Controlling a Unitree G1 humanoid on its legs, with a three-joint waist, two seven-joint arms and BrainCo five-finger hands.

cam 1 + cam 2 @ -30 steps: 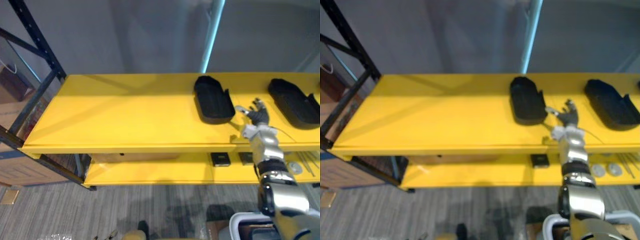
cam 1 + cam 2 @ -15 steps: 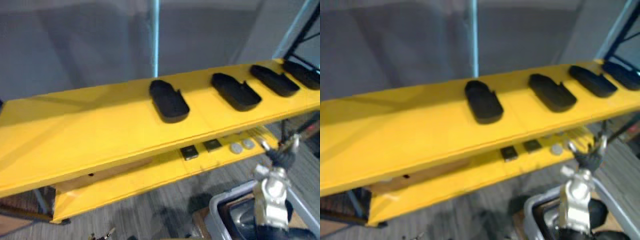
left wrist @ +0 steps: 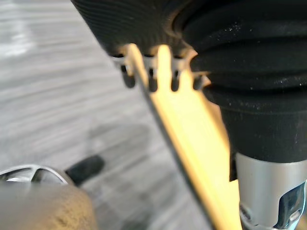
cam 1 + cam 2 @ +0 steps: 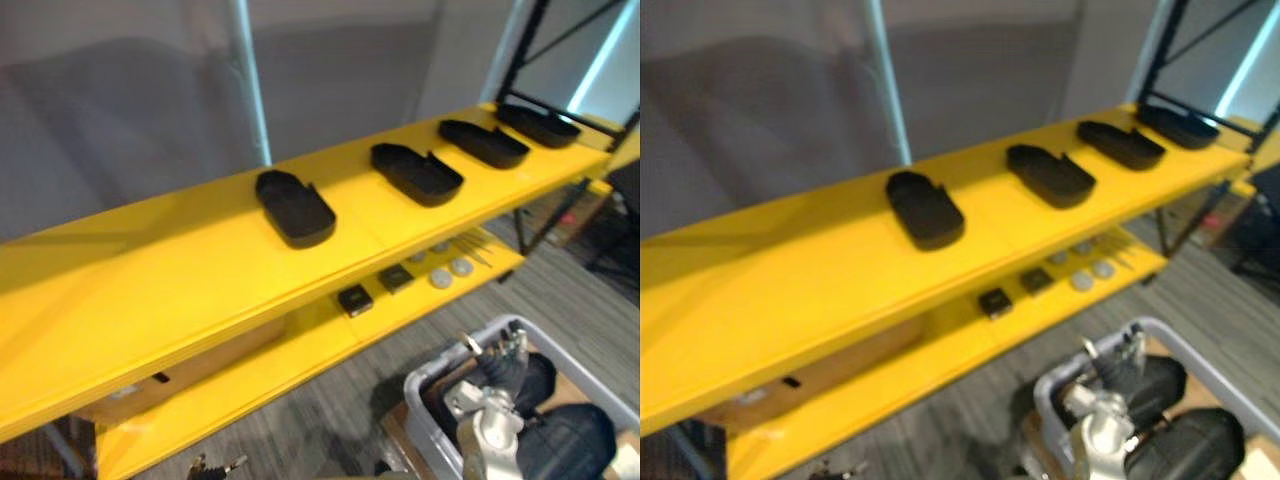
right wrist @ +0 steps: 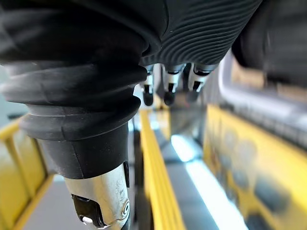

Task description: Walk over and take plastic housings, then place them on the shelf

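while right hand (image 4: 497,370) hangs over bin (image 4: 422,380), housings (image 4: 294,207) line shelf (image 4: 150,270)

Top board of the shelf (image 4: 150,290): four plastic housings in one row, well apart, running from mid-board out to my right: first (image 4: 294,207), second (image 4: 416,172), third (image 4: 483,143), fourth (image 4: 538,124) at the far right end. Lower board (image 4: 300,350): two square parts (image 4: 354,299) below the first two housings, four discs (image 4: 441,278) just right of them, box (image 4: 200,365) at the left. Bin (image 4: 420,400) on the floor in front of the shelf, to my right, more housings (image 4: 570,440) inside. My right hand (image 4: 495,375) is over the bin.
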